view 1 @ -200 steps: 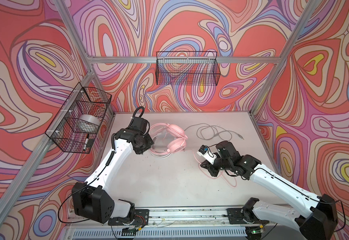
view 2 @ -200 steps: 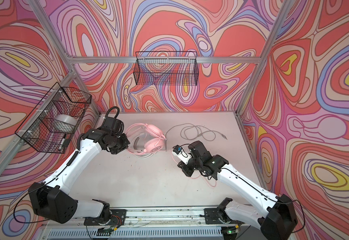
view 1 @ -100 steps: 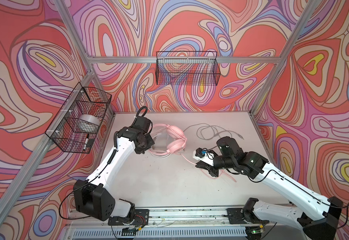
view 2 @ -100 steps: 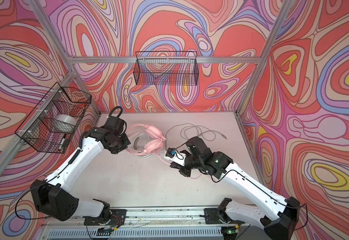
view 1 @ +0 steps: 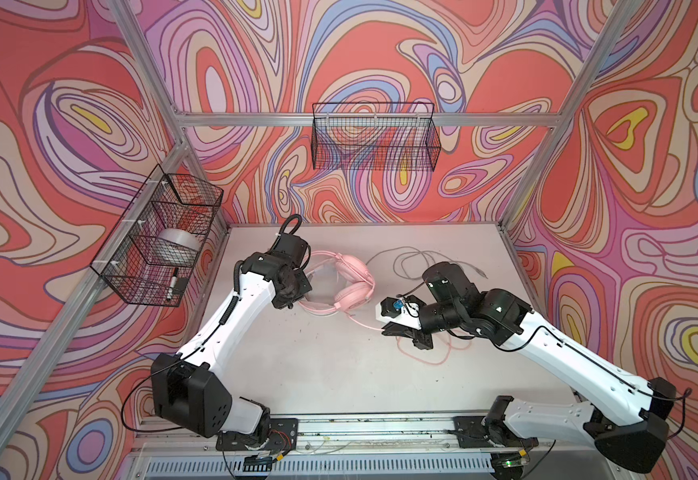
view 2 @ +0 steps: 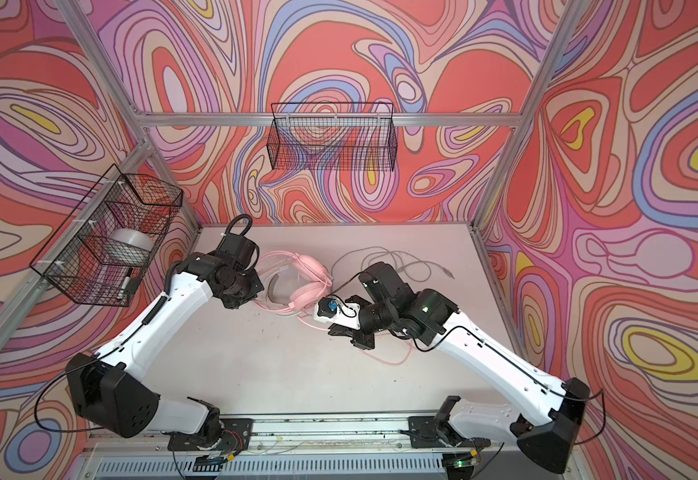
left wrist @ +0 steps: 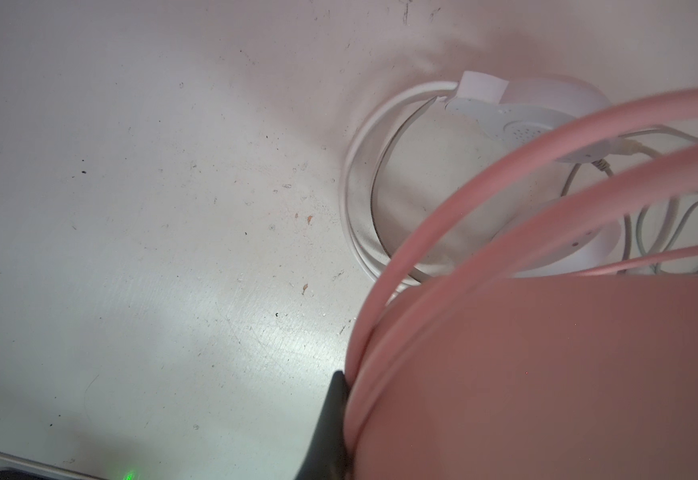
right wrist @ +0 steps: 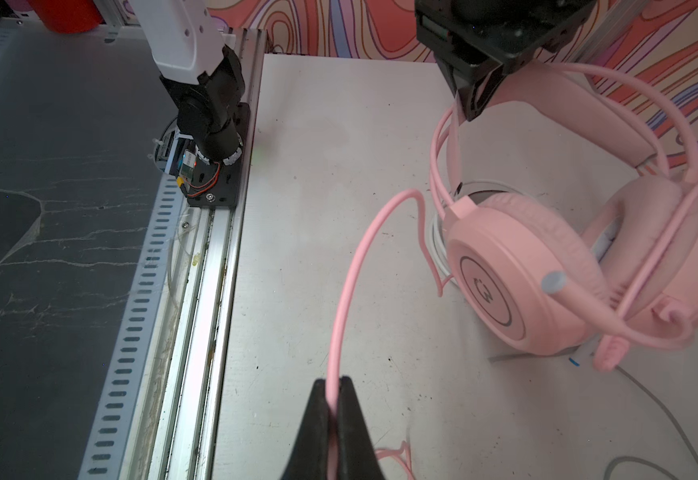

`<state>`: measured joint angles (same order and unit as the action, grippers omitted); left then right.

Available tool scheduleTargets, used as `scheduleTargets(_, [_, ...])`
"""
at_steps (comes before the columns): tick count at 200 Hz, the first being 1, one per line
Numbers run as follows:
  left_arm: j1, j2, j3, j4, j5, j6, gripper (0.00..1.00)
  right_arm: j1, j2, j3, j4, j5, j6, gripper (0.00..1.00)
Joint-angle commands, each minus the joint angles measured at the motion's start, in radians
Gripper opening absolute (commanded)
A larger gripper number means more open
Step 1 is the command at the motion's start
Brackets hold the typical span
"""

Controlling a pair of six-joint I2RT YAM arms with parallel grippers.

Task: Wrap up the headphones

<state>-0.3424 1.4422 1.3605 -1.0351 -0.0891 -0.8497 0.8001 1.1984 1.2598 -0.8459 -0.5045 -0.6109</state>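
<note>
in both top views we see the pink headset toward the back of the table, between the two arms, with the white headset partly under it. the left gripper sits at the pink headband, its fingers hidden beneath the wrist. the right gripper is raised, just beside the ear cups, and the pink cable loops loosely on the table near it. a grey-white cable curls behind. on the left wall a wire basket holds a roll of clear tape in its middle compartment and a marker leaning in the near one. a second wire basket hangs on the back rail; through its mesh we see only wallpaper.

in the left wrist view one black finger presses against the pink headband, whose pad fills the corner; the other finger is hidden. beyond it the white headset lies flat on the table, its cable bunched beside it.

in the right wrist view the right gripper is pinched tight on the pink cable, which arcs over toward the near ear cup. the left gripper hangs above, clamped on the pink headband, and the mic boom points our way.
</note>
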Motion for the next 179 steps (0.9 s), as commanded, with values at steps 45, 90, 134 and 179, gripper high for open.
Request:
scheduleTargets(45, [-0.055, 0.024, 0.058, -0.037, -0.024, 0.011, 0.0, 0.005, 0.066, 0.171, -0.004, -0.015, -0.002, 0.0])
scheduleTargets(90, [-0.073, 0.019, 0.049, -0.043, -0.007, 0.054, 0.0, -0.018, 0.135, 0.273, -0.03, 0.029, 0.032, 0.0])
scheduleTargets(134, [-0.082, 0.001, 0.007, -0.009, 0.045, 0.097, 0.0, -0.108, 0.189, 0.348, -0.027, -0.041, 0.094, 0.0])
scheduleTargets(179, [-0.09, -0.013, -0.032, 0.047, 0.13, 0.17, 0.0, -0.209, 0.245, 0.385, -0.01, -0.058, 0.141, 0.0])
